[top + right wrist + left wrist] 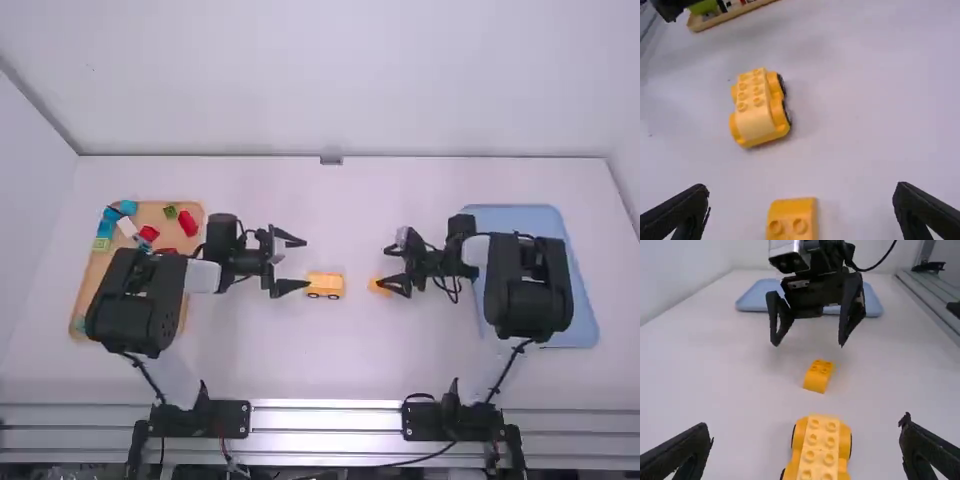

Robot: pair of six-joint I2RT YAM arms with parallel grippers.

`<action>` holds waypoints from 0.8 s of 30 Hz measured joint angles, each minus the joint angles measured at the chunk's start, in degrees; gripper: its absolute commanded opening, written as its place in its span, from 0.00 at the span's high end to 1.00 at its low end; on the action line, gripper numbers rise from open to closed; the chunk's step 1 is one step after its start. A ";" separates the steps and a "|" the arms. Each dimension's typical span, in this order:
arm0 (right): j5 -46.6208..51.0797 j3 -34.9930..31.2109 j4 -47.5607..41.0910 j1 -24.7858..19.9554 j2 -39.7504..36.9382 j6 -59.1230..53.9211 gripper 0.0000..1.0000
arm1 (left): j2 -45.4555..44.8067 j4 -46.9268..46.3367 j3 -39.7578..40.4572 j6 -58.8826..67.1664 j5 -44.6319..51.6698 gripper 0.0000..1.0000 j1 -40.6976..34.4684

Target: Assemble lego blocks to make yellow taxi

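Standing upright on its black wheels, the yellow vehicle body with a studded top (757, 107) rests on the white table (330, 360) between the two arms, nearer the left gripper (307, 263). This position presents its studs upward as a mating surface and probably keeps it within reach of both arms. The small yellow-orange brick with a sloping end (818, 375) lies apart from the body, studs up, close to the right gripper (808, 345); that location appears to suit a pick by the right arm.

Jaw state, left: fingers spread wide, nothing between the pads, pointed toward the body, presumably so that it can be steadied during joining. Jaw state, right: fingers likewise parted widely, the brick unclamped, the spacing leaving clearance on either side of it.

Judged next step: grip the brick by its sides, leaving the studs accessible, and seat it on the body as the roof. Caution: a body left unbraced may roll under pressing force.
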 measured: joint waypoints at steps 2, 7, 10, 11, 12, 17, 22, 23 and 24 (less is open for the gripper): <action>2.99 0.02 -4.96 0.11 -1.62 -0.85 0.02 | 0.04 0.15 0.00 0.02 -0.22 0.01 -0.33; 8.87 -0.11 -7.78 0.57 -5.60 -2.93 0.02 | 0.22 0.13 0.00 0.02 -1.44 0.01 -0.35; 10.82 -3.02 2.32 1.36 -6.01 -3.48 0.02 | 0.35 0.37 0.00 0.02 -1.66 0.01 -0.35; 11.58 -4.94 6.78 1.68 -6.01 -3.50 0.02 | 0.37 0.66 0.00 0.00 -1.77 0.01 -0.39; 11.82 -5.70 8.11 1.81 -6.01 -3.63 0.02 | 0.37 0.70 0.00 -0.02 -1.77 0.01 -0.39; 12.59 -14.62 25.33 2.49 -6.01 -3.78 0.02 | 0.37 0.72 0.00 0.02 -1.73 0.01 -0.39; 9.25 -21.40 41.99 -0.42 -6.01 0.15 0.02 | 0.37 0.39 0.00 0.02 -1.73 0.01 -0.39; 8.87 -22.27 43.54 -0.96 -6.01 1.03 0.01 | 0.37 0.39 0.00 0.00 -1.73 0.01 -0.39; 8.70 -22.95 44.50 -1.38 -6.01 2.10 0.01 | 0.37 0.39 0.00 -0.02 -1.70 0.01 -0.39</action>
